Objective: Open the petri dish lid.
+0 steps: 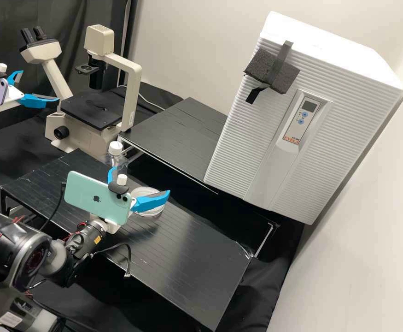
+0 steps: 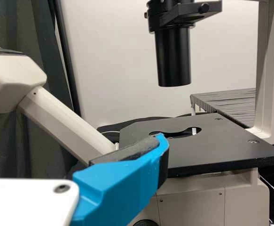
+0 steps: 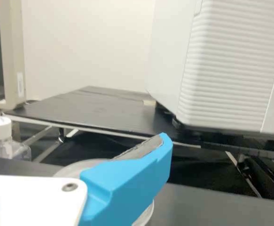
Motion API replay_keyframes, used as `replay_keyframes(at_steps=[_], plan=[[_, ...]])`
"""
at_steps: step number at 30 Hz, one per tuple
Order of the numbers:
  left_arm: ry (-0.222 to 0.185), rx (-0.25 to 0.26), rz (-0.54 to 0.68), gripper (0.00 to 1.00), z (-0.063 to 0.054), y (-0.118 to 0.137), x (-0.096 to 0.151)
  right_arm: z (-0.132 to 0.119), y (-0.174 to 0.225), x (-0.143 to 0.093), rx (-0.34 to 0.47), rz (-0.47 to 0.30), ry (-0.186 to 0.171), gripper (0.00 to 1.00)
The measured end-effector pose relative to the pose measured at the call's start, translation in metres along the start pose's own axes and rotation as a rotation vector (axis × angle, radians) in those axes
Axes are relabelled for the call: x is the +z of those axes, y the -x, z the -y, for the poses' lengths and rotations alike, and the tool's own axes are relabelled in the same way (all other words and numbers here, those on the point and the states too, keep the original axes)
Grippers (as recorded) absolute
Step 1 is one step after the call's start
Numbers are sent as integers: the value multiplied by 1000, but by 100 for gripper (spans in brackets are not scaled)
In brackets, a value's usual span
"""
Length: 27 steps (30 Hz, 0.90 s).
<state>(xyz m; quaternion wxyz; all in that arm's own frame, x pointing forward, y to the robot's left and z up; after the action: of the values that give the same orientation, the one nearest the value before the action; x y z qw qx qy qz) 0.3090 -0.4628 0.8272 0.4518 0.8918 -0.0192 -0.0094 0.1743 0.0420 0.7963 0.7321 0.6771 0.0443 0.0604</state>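
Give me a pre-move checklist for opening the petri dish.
1. Petri dish resting on the black platform: ok.
2. Right end effector open and near the dish: ok.
3. Right end effector clear of contact with the dish: ok.
4. Dish lid seated all round: cannot tell.
5. Left end effector away from the dish, near the microscope: ok.
6. Bottle upright and capped: ok.

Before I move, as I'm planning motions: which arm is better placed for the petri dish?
Right, I'd say: the right gripper is by the petri dish, the left gripper faces the microscope.
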Motion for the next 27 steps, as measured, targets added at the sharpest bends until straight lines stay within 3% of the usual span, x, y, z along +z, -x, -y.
replay_keyframes(at_steps=[6,24,25,27], plan=[[0,0,0,100,0,0,0,3,-2,7,-4,63,11,100],[0,0,0,100,0,0,0,11,-4,13,-43,101,14,100],[0,0,0,100,0,0,0,11,-4,14,-41,106,14,0],[0,0,0,100,0,0,0,10,-4,16,-36,114,16,0]])
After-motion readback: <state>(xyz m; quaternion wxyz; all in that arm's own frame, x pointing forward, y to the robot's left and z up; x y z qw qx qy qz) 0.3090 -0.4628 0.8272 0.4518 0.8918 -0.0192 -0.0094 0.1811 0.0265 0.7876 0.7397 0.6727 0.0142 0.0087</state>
